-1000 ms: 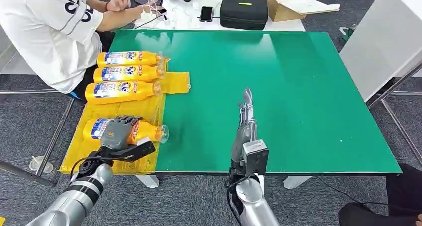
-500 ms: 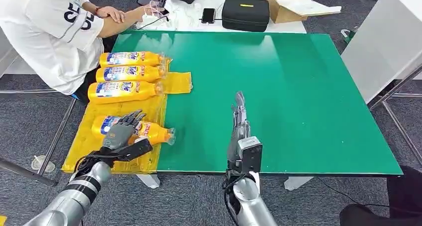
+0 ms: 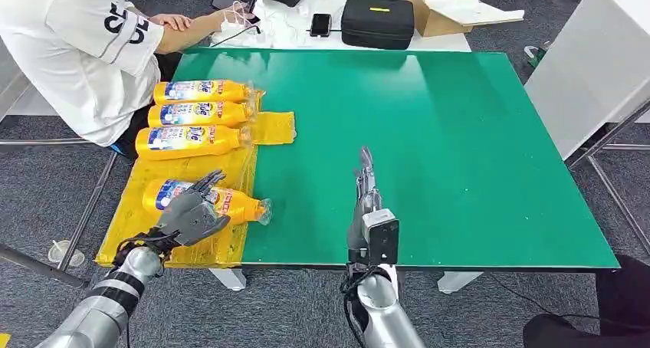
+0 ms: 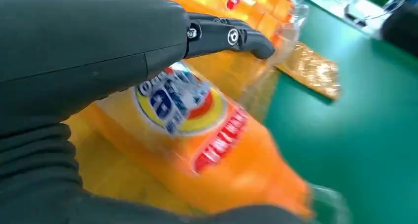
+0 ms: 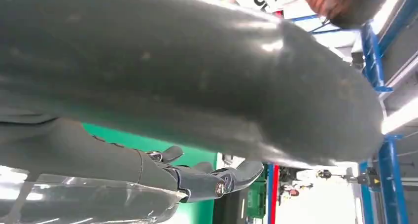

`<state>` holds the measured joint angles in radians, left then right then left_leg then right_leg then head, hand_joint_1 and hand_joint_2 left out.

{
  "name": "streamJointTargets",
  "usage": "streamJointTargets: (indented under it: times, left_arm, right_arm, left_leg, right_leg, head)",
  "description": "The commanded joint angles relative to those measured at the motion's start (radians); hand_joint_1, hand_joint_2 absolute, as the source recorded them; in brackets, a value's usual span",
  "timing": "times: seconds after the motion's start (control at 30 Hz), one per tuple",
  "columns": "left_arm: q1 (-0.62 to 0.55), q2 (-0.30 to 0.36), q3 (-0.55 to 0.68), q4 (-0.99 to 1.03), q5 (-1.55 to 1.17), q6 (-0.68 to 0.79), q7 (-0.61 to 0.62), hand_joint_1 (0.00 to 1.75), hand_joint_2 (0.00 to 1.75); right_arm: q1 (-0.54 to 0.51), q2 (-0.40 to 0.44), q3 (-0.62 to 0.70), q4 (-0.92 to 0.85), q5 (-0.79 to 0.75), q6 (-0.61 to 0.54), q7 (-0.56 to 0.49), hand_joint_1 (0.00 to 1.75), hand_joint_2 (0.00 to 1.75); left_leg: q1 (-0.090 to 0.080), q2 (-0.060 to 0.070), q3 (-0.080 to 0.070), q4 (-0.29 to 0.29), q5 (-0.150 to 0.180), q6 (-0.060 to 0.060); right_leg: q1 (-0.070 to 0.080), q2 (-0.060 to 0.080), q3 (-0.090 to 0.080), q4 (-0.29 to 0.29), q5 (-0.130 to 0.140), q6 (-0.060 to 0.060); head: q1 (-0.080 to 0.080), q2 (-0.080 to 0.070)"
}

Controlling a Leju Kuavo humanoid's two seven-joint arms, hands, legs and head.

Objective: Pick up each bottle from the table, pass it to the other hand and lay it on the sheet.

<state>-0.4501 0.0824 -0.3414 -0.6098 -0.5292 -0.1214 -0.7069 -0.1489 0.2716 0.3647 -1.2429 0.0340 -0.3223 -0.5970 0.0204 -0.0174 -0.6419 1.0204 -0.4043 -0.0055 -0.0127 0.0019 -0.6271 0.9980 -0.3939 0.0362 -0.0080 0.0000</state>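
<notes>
Lifting seemingly off bottle (image 3: 230, 202), left robot hand (image 3: 192, 214)

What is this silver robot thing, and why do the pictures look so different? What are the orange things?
It is a robot with two silver arms and hands. The big picture comes from a camera up on its body, looking down at a green table. The other two come from cameras at its wrists, so they look close and turned. Four orange bottles lie on a yellow sheet. The left hand is over the nearest bottle, fingers spread, not gripping it. The wrist picture shows that bottle up close. The right hand is stretched flat over the table, holding nothing. A person in a white shirt sits nearby.
</notes>
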Motion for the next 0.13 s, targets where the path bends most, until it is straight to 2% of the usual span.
streamJointTargets:
  times: [0.03, 0.1, 0.13]
  left_arm:
    - [0.266, -0.236, 0.277, -0.75, 0.416, 0.42, 0.009, 0.0, 1.75]
    - [0.287, -0.278, 0.309, -0.896, 0.435, 0.523, 0.009, 0.0, 1.75]
    - [0.305, -0.306, 0.335, -0.961, 0.491, 0.509, 0.009, 0.0, 1.75]
  right_arm:
    - [0.049, 0.007, 0.002, -0.042, 0.132, -0.138, -0.022, 0.0, 0.0]
    - [0.083, 0.004, 0.02, -0.084, 0.186, -0.189, -0.039, 0.0, 0.0]
    - [0.105, 0.003, 0.022, -0.104, 0.214, -0.227, -0.056, 0.0, 0.0]
  left_leg:
    - [-0.001, -0.001, 0.001, 0.001, -0.002, 0.003]
    - [0.0, -0.005, -0.004, 0.004, -0.002, 0.003]
    - [0.001, -0.004, -0.005, 0.004, -0.002, 0.003]
  right_leg:
    - [0.0, -0.003, 0.003, -0.001, -0.003, 0.0]
    - [0.001, -0.009, -0.001, 0.002, -0.004, 0.0]
    - [0.001, -0.007, -0.003, 0.002, -0.004, 0.0]
  head:
    - [0.0, 0.0]
    - [0.0, 0.0]
    - [-0.001, 0.0]
